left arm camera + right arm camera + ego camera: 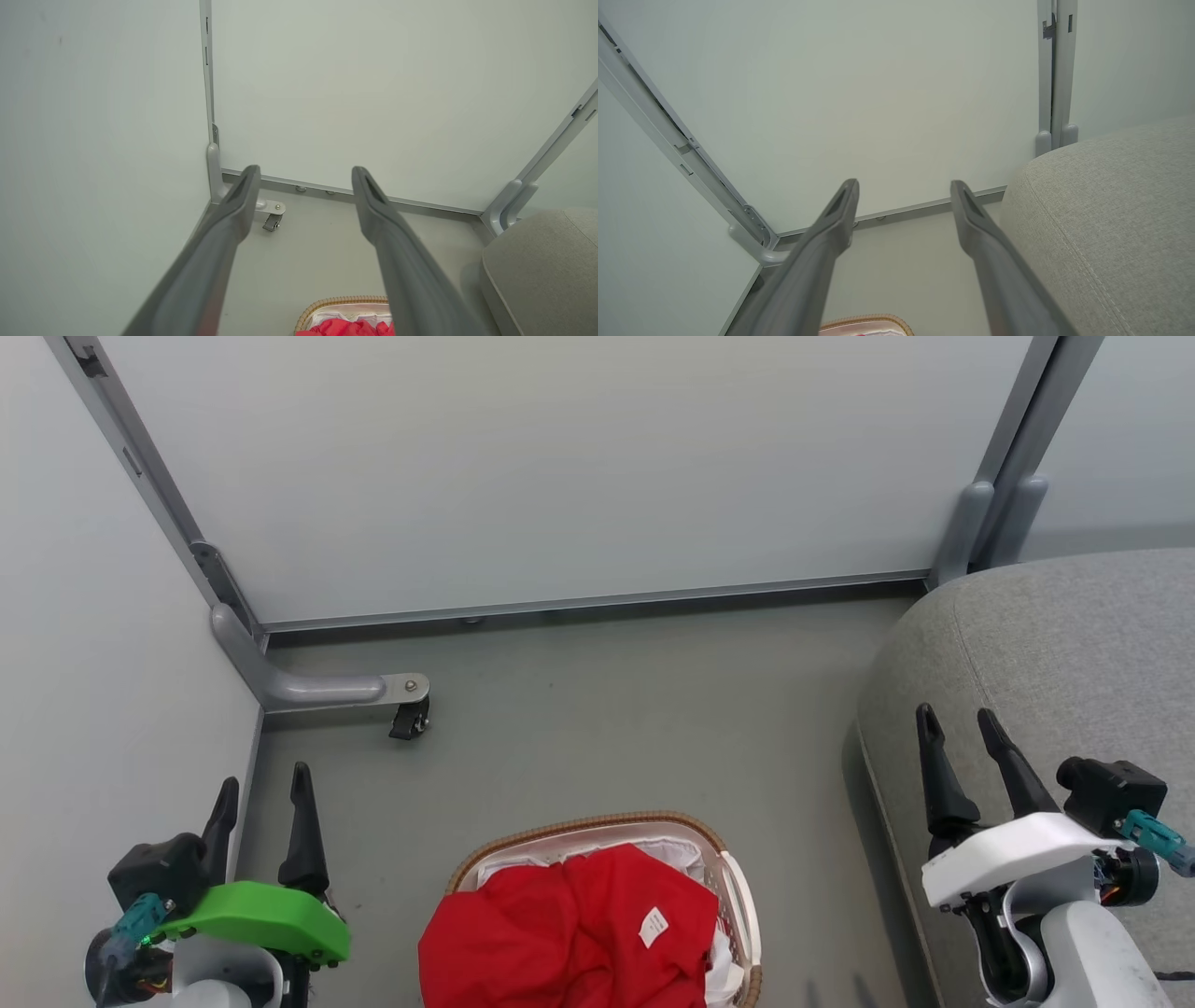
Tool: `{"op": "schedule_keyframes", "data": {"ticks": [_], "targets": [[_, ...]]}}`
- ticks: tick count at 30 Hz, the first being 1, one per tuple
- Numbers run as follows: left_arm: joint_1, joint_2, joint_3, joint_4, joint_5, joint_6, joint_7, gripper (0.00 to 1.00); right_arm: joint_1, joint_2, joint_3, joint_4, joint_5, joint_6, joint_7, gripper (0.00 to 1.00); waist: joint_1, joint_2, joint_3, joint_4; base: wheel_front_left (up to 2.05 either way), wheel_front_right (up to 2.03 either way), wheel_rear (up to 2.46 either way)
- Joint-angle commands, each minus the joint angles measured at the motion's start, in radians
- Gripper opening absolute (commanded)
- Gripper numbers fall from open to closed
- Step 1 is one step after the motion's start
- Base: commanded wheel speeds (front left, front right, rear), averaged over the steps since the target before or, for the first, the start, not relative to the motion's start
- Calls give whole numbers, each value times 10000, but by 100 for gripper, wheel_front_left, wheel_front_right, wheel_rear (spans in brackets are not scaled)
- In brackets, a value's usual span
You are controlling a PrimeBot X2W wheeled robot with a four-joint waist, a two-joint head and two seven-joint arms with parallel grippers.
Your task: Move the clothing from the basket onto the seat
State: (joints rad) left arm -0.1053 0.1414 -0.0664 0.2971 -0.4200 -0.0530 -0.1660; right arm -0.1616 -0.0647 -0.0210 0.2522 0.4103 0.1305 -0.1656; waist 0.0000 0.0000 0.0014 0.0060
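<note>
**Both grippers open and empty, red clothing in the basket between them**

Left gripper [264, 779]: green wrist cover [261, 917], two long dark fingers spread wide, nothing between them. Right gripper [954, 714]: white wrist cover [1008, 854], fingers spread the same way, holding nothing.

Between the two grippers, nearer to us than either pair of fingertips, we see the oval white perforated plastic basket [579, 826] with a brown woven rim. It stands apart from both grippers. The bright red soft fabric clothing [560, 933] is heaped in it above the rim. A small white label [655, 924] lies face up on the side toward the right gripper. The white cloth liner [677, 849] shows along the far edge of the pile and on that same side. All the red we see is in the basket.

The large grey woven-fabric seat cushion [1074, 644] lies on the right gripper's outer side and runs on past its fingertips. In the head view the right fingers overlap its rounded near edge. We cannot tell whether they are over it or just beside it. The right wrist view puts it right of the fingers, stitched seam showing.

Ahead of both grippers is plain grey floor [607, 728]. Further ahead of the left gripper, a curved grey metal foot [317, 689] carries a small black caster [409, 721]. Beyond that, pale grey partition panels [560, 476] in grey metal frames stand ahead of both grippers and along the left gripper's outer side.
</note>
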Motion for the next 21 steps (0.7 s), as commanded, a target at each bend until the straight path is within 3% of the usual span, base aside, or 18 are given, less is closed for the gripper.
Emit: {"op": "schedule_keyframes", "data": {"ticks": [1,21], "targets": [[-255,98,-27,-63,291,-64,-105,100,-243,-20,-32,-105,-279,2,-109,100,0,0,-5,-5,0,0,0],[189,-354,479,-29,1774,-373,-539,100,-184,100,-210,188,-1843,2,-550,100,0,0,-78,-5,0,0,0]]}}
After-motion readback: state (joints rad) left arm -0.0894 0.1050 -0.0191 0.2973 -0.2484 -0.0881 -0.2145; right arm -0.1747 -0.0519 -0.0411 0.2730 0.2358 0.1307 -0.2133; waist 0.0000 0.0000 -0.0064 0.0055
